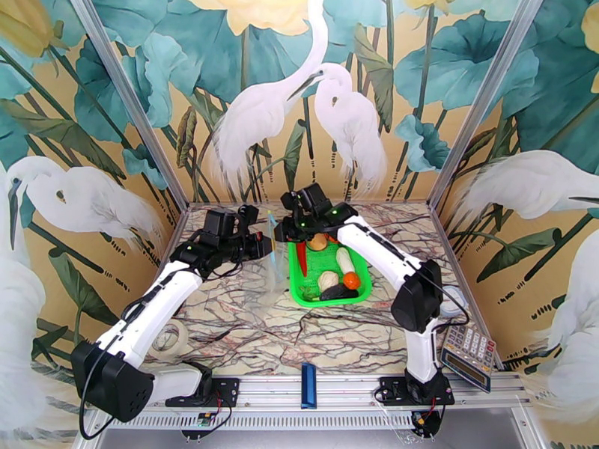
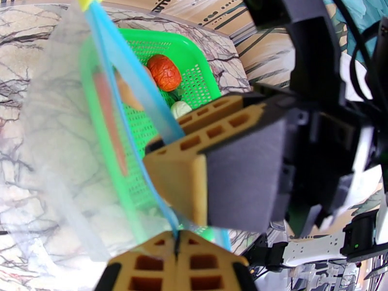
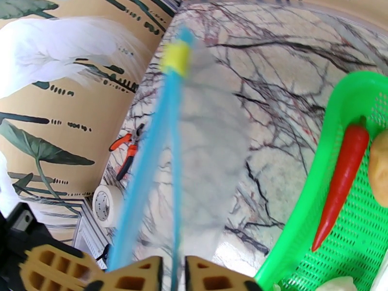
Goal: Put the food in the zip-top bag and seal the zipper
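Bag [image 2: 58,141] hangs upright just beside the basket [image 1: 292,278], where the food [image 1: 343,260] lies. Our left gripper [image 2: 177,241] is clamped on its zipper [image 2: 127,69]. Our right gripper [image 3: 173,270] stands narrow around that strip, and we cannot tell whether it pinches.

Left wrist view: the clear zip-top bag [image 2: 58,141] is a soft blur across the left half, smearing the red chili [image 2: 110,127] behind it. Right wrist view: the right gripper [image 3: 173,268] is cropped at the bottom edge, its hold unclear. The right edge cuts the tan potato [image 3: 380,166].
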